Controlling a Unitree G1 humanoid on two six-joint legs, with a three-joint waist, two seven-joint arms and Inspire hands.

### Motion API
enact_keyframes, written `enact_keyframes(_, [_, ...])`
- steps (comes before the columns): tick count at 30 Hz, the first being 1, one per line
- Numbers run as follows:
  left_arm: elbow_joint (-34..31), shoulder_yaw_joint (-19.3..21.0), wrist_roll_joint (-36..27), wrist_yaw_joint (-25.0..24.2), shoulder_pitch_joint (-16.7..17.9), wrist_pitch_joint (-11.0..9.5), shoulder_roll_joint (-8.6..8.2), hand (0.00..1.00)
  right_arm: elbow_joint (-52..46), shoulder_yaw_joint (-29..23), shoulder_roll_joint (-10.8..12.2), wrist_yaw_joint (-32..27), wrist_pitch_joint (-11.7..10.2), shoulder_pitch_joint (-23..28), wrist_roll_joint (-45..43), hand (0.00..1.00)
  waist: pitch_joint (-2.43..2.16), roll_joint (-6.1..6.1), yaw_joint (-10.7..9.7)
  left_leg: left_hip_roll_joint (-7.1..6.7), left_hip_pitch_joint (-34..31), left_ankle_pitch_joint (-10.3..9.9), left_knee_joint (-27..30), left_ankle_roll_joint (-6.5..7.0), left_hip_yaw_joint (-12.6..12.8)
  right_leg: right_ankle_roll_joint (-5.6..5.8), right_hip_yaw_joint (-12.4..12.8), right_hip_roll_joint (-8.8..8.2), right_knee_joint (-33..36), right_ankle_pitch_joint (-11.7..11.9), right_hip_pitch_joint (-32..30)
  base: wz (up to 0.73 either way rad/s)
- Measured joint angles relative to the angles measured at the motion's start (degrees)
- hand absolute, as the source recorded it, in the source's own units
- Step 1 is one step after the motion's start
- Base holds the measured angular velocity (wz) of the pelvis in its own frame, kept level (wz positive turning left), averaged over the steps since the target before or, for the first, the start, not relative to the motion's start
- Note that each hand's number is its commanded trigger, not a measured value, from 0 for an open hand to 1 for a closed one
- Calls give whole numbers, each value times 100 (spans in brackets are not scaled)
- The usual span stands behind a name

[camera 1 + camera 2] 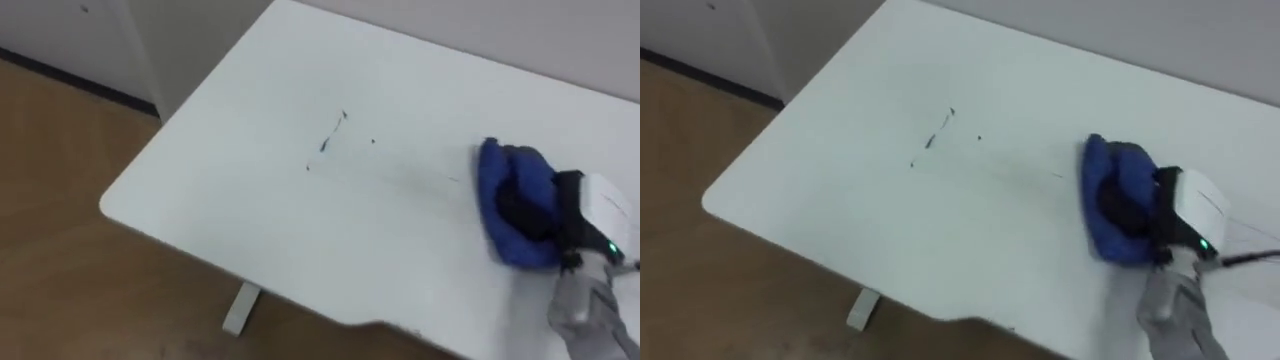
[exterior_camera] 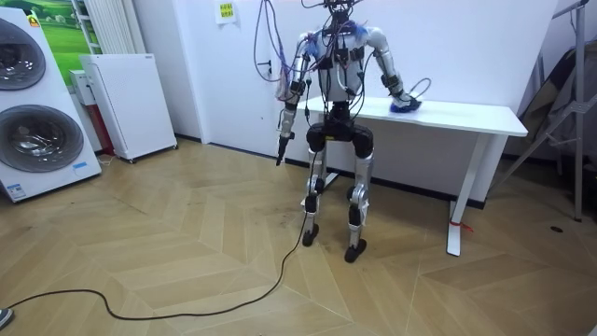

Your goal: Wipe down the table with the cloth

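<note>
From my station I see the robot standing at the end of the white table (image 1: 250, 200), by the wall. Its right hand (image 1: 528, 208) lies on the blue cloth (image 1: 497, 165), which sits bunched on the table top towards the robot's right side. The cloth folds up around the hand, so I cannot tell whether it grips or just presses. A few thin dark marks (image 1: 333, 135) lie mid-table, well apart from the cloth. The left hand (image 2: 281, 147) hangs at the robot's side, probably idle; its state I cannot tell
</note>
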Motion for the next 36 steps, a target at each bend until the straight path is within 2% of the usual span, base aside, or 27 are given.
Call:
enact_keyframes(2, [-118, 56, 29, 1, -13, -8, -13, 0, 49, -270, -21, 32, 56, 142, 19, 100, -2, -1, -33, 42, 38, -58, 7, 44, 78, 19, 7, 19, 8, -12, 2, -20])
enact_keyframes(3, [-153, 54, 27, 1, -34, -38, -15, 0, 11, -354, -33, 34, 114, 111, 16, 100, 1, 24, -36, 69, 39, -148, 8, 49, 111, 88, 3, 31, 8, -58, -20, -41])
enact_keyframes(5, [-169, 50, 24, 10, -66, -46, -31, 0, -1, -347, -31, 27, 189, 71, 14, 100, 16, 46, 7, 73, 20, -194, 66, 52, 121, 103, 1, 32, 18, -85, -33, -43])
enact_keyframes(7, [-146, -188, -21, 4, -100, -45, -39, 0, -69, -214, -29, 30, 420, -147, -20, 100, 72, 196, 13, 117, -79, -344, 325, 15, 61, 49, 13, 76, 84, -94, -61, -24])
enact_keyframes(8, [-121, -260, -37, 0, -119, -45, -44, 0, -70, -166, -29, 27, 502, -220, -19, 100, 85, 226, 33, 123, -89, -354, 365, 14, 63, 33, 33, 78, 137, -108, -129, -28])
enact_keyframes(10, [-45, -576, -35, 6, -197, -17, -64, 0, -201, 158, 12, 79, 902, -651, -180, 100, 85, 310, 251, 148, -182, -362, 457, 17, 119, 47, 249, 106, 344, -201, -420, -55])
enact_keyframes(11, [-18, -625, -28, 3, -237, 5, -79, 0, -247, 262, 35, 102, 977, -789, -307, 100, 71, 309, 321, 155, -230, -354, 473, 22, 121, 20, 283, 114, 388, -180, -486, -60])
enact_keyframes(12, [39, -672, -29, 1, -322, 17, -138, 0, -348, 547, 130, 155, 1085, -1118, -540, 100, 110, 337, 409, 171, -329, -338, 526, 31, 115, -34, 316, 135, 472, -135, -638, -37])
enact_keyframes(13, [164, -757, -32, -7, -407, 17, -167, 0, -436, 867, 214, 206, 1120, -1437, -703, 100, 159, 366, 450, 173, -403, -312, 546, 23, 87, -97, 325, 145, 533, -96, -748, -23])
enact_keyframes(15, [263, -892, -86, -7, -572, 13, -166, 0, -575, 1382, 368, 371, 1124, -1878, -883, 100, 190, 366, 545, 166, -495, -261, 539, 12, 77, -134, 371, 140, 660, -92, -932, 0])
enact_keyframes(16, [338, -919, -157, -19, -694, 14, -166, 0, -630, 1659, 470, 397, 1123, -2122, -971, 100, 219, 357, 693, 162, -531, -252, 542, 8, 109, -154, 397, 115, 798, -130, -1045, -6])
enact_keyframes(18, [361, -970, -158, -25, -800, 23, -143, 0, -583, 1992, 508, 472, 1042, -2392, -979, 100, 242, 355, 838, 150, -606, -267, 658, 25, 112, -143, 387, 68, 959, -207, -1160, 12])
enact_keyframes(20, [333, -1027, -151, -35, -797, 25, -109, 0, -555, 2031, 568, 535, 938, -2468, -1012, 100, 245, 372, 933, 84, -625, -345, 752, 73, 113, -104, 309, -59, 1180, -329, -1215, 20])
enact_keyframes(21, [234, -1028, -157, -42, -694, 27, -108, 0, -447, 2012, 572, 534, 867, -2453, -1043, 100, 251, 435, 941, 67, -644, -472, 936, 118, 121, -63, 313, -109, 1349, -394, -1224, 0])
enact_keyframes(23, [203, -1018, -149, -40, -593, 28, -60, 0, -220, 1940, 560, 520, 789, -2289, -1019, 100, 244, 479, 939, 82, -597, -614, 1071, 184, 204, -38, 312, -184, 1565, -410, -1266, -13])
enact_keyframes(25, [165, -932, -151, -39, -507, 20, 65, 0, -234, 1657, 542, 379, 508, -1933, -779, 100, 233, 512, 885, 216, -577, -820, 1209, 283, 439, 11, 298, -242, 1622, -378, -1288, -46])
enact_keyframes(26, [123, -870, -151, -37, -470, 18, 104, 0, -260, 1645, 539, 329, 462, -1841, -712, 100, 225, 521, 851, 266, -577, -865, 1247, 301, 503, 54, 266, -248, 1636, -351, -1302, -47])
enact_keyframes(27, [72, -665, -152, -23, -437, 1, 156, 0, -303, 1517, 543, 222, 336, -1624, -645, 100, 196, 525, 719, 324, -578, -895, 1250, 328, 565, 111, 258, -290, 1743, -284, -1361, -17])
enact_keyframes(28, [78, -483, -151, -3, -446, -40, 200, 0, -310, 1287, 535, 127, 274, -1403, -614, 100, 150, 521, 577, 370, -573, -907, 1248, 336, 599, 113, 232, -475, 1915, -244, -1434, 0])
enact_keyframes(29, [74, -427, -150, 1, -509, -55, 236, 0, -285, 1201, 520, 55, 271, -1281, -557, 100, 117, 508, 523, 392, -558, -910, 1240, 333, 601, 132, 255, -590, 1937, -238, -1450, 11])
enact_keyframes(30, [75, -338, -145, 22, -570, -134, 318, 0, -246, 1088, 472, -48, 270, -1093, -432, 100, 87, 496, 453, 460, -479, -929, 1218, 301, 594, 210, 334, -791, 1793, -189, -1415, 0])
enact_keyframes(31, [53, -328, -134, 33, -643, -188, 408, 0, -228, 996, 442, -95, 273, -985, -404, 100, 69, 494, 448, 557, -418, -949, 1205, 250, 585, 294, 328, -900, 1520, -120, -1379, -5])
enact_keyframes(32, [37, -330, -133, 37, -688, -216, 441, 0, -234, 986, 434, -109, 273, -931, -392, 100, 63, 480, 442, 592, -385, -948, 1197, 224, 566, 304, 325, -950, 1332, -47, -1325, 0])
enact_keyframes(33, [15, -319, -130, 63, -754, -242, 464, 0, -260, 969, 431, -114, 272, -852, -393, 100, 44, 420, 351, 609, -359, -949, 1186, 173, 511, 327, 329, -1054, 927, 158, -1212, 20])
enact_keyframes(34, [4, -333, -105, 102, -917, -250, 453, 0, -320, 972, 440, -99, 270, -823, -439, 100, 46, 350, 267, 619, -367, -962, 1194, 101, 440, 348, 306, -1103, 670, 360, -1129, 24])
enact_keyframes(35, [3, -356, -90, 106, -992, -251, 447, 0, -367, 996, 453, -89, 284, -824, -473, 100, 45, 331, 274, 654, -368, -972, 1198, 57, 434, 345, 319, -1111, 622, 428, -1114, 9])
enact_keyframes(36, [7, -432, -112, 112, -1140, -255, 428, 0, -508, 1128, 494, -35, 357, -872, -598, 100, 39, 259, 344, 722, -361, -982, 1198, -75, 454, 325, 305, -1049, 666, 580, -1117, -17])
